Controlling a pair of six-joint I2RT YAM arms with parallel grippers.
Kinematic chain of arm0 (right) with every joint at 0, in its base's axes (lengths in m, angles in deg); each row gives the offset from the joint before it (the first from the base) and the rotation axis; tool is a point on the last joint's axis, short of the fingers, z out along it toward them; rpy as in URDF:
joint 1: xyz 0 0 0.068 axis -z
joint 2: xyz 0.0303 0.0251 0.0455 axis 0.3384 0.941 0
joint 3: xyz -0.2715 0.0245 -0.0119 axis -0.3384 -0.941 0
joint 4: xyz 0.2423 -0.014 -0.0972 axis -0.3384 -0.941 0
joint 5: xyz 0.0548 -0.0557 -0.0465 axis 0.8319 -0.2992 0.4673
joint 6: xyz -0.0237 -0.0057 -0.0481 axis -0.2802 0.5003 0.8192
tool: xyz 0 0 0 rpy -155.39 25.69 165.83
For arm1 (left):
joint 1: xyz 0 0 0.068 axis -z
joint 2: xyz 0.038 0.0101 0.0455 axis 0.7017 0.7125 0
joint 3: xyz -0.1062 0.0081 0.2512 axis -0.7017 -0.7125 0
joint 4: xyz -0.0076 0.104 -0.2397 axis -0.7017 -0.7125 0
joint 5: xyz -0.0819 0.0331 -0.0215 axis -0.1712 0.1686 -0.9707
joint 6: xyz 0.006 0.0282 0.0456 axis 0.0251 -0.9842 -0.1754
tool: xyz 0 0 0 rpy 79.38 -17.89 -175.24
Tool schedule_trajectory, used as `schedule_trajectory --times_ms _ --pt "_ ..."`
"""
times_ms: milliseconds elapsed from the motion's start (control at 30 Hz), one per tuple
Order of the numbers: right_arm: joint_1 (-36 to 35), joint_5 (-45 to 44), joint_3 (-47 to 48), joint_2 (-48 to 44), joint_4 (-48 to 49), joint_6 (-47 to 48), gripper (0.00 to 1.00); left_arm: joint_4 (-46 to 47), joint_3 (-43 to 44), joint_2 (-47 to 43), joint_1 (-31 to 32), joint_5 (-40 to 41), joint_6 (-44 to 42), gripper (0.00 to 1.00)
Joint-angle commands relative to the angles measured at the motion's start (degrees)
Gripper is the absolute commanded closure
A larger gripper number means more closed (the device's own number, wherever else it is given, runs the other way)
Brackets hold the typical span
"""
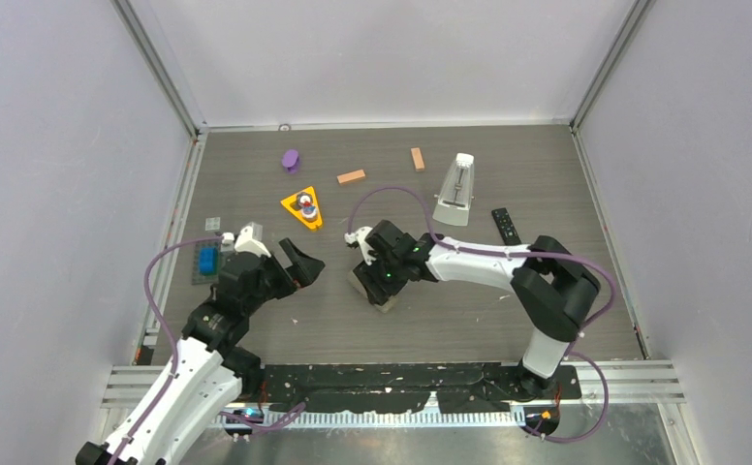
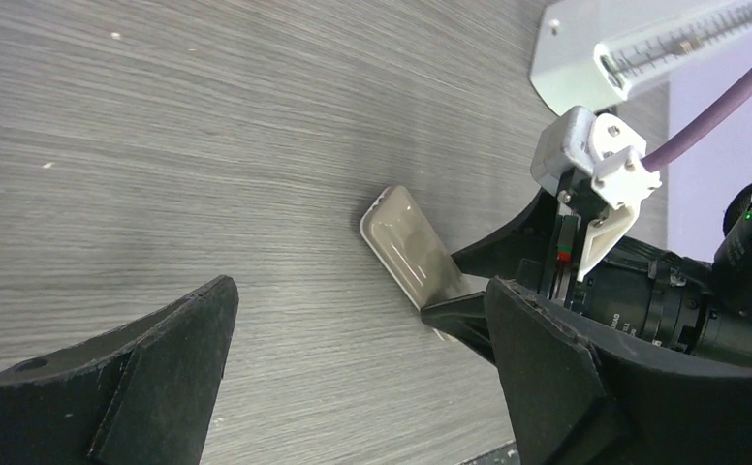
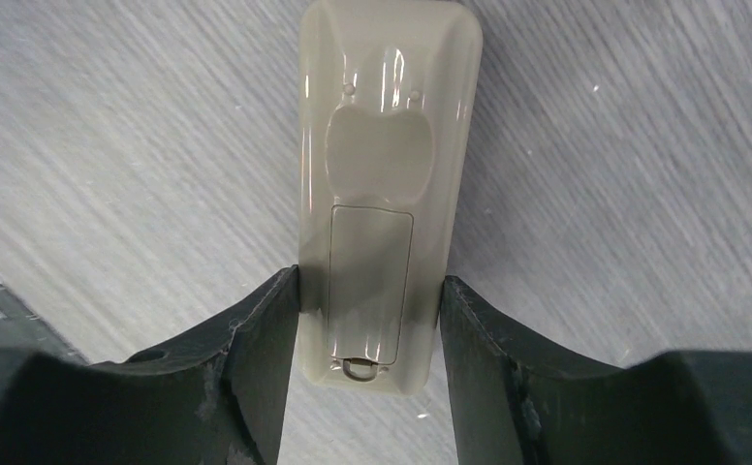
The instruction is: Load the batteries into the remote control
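Black and spread wide, your left gripper [image 2: 358, 284] hovers empty over the grey wood-grain table [image 2: 159, 116], just left of the remote. Beyond it, a yellow triangular tray [image 1: 312, 221] carries a few small bits, too tiny to call batteries. At mid-table the glossy beige plastic remote control [image 3: 387, 145] lies flat, back upward, its rectangular battery cover [image 3: 372, 242] shut. Your right gripper [image 3: 368, 279] has its jaws closed on the remote's long sides at the cover end. Judge it light, rigid and slippery: that smooth shell could squirt out of a hard pinch. Hold the flat long edges, clear of the cover, so the left gripper can slide it off
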Motion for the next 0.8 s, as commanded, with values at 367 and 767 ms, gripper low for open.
schedule_trajectory --times_ms 367,767 --pt "8.12 32.18 -14.63 -28.75 39.26 -32.40 0.74 31.25 0.34 1.82 0.16 -26.96 2.96 0.01" --pt "8.17 38.75 -15.81 -33.02 51.13 -45.48 0.72 52.79 0.82 7.25 0.20 -34.63 12.74 0.08"
